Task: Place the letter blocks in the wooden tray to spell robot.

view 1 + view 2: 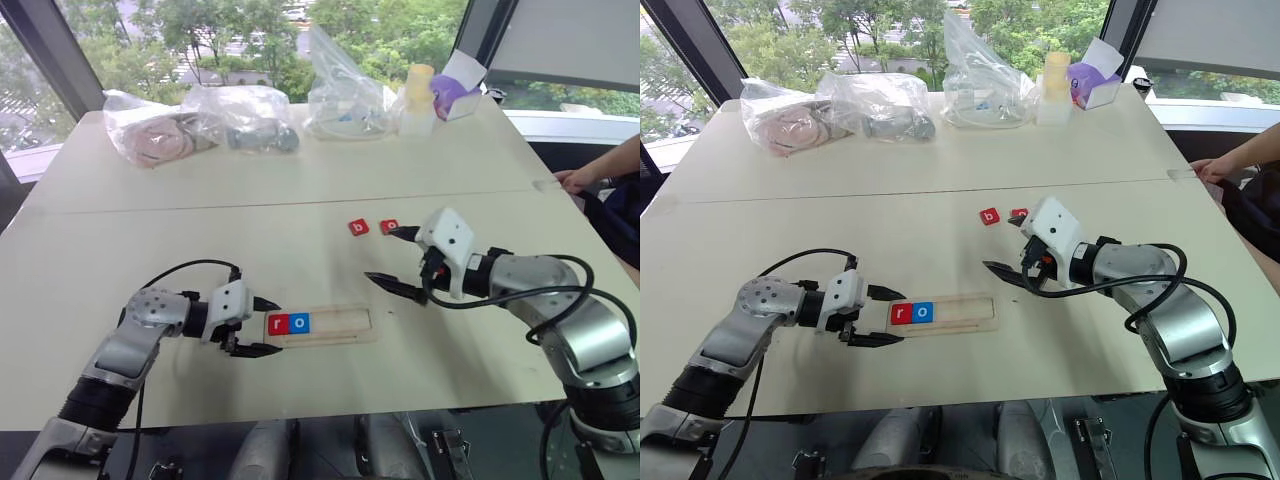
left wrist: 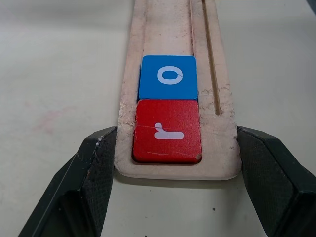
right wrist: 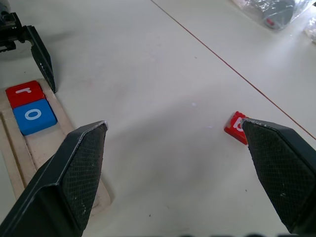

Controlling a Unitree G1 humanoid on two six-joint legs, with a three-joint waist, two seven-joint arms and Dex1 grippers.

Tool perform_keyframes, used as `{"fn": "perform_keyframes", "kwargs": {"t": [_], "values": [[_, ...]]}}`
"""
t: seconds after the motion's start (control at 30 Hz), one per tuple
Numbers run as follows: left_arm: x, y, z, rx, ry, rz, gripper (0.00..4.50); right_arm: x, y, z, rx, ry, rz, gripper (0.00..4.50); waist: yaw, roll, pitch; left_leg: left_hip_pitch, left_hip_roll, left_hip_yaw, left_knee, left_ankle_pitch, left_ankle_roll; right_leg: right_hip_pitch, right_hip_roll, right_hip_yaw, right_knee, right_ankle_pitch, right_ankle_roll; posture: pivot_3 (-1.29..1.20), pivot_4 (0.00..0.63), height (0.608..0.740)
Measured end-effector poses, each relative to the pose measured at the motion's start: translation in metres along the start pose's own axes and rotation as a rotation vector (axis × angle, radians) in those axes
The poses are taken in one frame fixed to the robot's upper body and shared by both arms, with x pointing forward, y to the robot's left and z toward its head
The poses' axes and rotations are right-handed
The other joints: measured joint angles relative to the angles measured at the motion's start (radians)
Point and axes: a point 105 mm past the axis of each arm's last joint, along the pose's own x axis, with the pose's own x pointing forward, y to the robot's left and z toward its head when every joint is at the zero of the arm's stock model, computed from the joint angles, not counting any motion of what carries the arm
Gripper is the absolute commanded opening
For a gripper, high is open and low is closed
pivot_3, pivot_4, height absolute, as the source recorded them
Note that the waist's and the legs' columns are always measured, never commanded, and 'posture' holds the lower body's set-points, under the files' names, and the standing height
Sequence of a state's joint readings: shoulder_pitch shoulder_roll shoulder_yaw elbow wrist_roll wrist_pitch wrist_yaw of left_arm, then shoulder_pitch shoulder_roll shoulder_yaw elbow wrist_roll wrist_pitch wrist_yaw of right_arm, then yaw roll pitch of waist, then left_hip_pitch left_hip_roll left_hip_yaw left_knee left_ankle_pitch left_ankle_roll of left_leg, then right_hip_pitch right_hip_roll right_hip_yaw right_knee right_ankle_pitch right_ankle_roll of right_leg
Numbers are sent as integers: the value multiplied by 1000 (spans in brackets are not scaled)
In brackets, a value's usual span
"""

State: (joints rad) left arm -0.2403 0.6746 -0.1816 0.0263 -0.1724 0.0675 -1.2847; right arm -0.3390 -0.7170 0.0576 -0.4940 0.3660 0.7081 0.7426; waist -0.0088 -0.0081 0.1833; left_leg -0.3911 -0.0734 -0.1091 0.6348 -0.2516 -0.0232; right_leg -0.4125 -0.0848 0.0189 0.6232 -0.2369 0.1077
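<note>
The wooden tray (image 1: 345,325) lies near the table's front edge. A red "r" block (image 1: 277,324) and a blue "o" block (image 1: 299,323) sit side by side at its left end. My left gripper (image 1: 272,327) straddles that end, and its fingers (image 2: 98,163) press against the tray's two long sides. Two red letter blocks lie farther back: a "b" (image 1: 358,228), and one (image 1: 390,226) partly hidden by my right gripper's finger. My right gripper (image 1: 380,254) hovers open and empty between those blocks and the tray.
Several clear plastic bags (image 1: 240,118) with items, a pale bottle (image 1: 418,98) and a purple-and-white box (image 1: 458,92) line the table's far edge. A person's hand (image 1: 578,180) rests at the right edge. A seam crosses the tabletop behind the red blocks.
</note>
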Motion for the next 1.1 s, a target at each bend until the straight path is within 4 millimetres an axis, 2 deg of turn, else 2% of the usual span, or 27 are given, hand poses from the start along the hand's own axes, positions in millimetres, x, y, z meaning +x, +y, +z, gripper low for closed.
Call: {"fn": "perform_keyframes", "kwargs": {"t": [0.03,0.1,0.23,0.47,0.57,0.73,0.87,1.1], "values": [[0,0,0,5,2,1,4123,1,1,0,1,-1,3,4500,0,0,0,0,0,0,0,0,0,0,0,0,0,0,0,0,150,740],[0,-1,-1,5,2,-1,4463,2,1,0,2,-1,4,4500,-1,0,0,0,0,0,0,0,0,0,0,0,-1,0,0,0,150,740],[0,-1,-2,0,-1,12,4463,8,-3,4,2,-24,-10,4500,-1,0,0,0,1,0,0,0,0,1,1,0,-1,0,0,0,150,740],[-12,-7,-12,-38,7,62,4463,41,-30,1,119,-30,-212,4500,-12,1,-1,2,2,0,-4,1,-1,-3,3,3,0,1,-2,0,150,740],[-32,-13,-21,-65,35,119,4463,62,-35,1,206,-16,-265,4500,-33,0,-1,1,2,1,-5,1,-2,-8,3,5,7,0,-4,0,150,740],[-57,-22,-32,-123,76,202,4463,81,-41,-16,278,70,-342,4500,-38,1,-1,1,3,1,-7,2,-3,-10,5,5,9,-1,-6,0,150,740],[-72,-24,-33,-169,87,264,4463,93,-43,-28,328,121,-375,4500,-34,2,-1,0,3,1,-7,2,-3,-11,5,4,9,-1,-6,0,150,740],[-80,-10,-17,-258,5,365,4463,122,-40,-23,322,117,-356,4500,-33,1,-1,0,2,1,-6,2,-3,-11,6,4,9,0,-6,0,150,740]]}}
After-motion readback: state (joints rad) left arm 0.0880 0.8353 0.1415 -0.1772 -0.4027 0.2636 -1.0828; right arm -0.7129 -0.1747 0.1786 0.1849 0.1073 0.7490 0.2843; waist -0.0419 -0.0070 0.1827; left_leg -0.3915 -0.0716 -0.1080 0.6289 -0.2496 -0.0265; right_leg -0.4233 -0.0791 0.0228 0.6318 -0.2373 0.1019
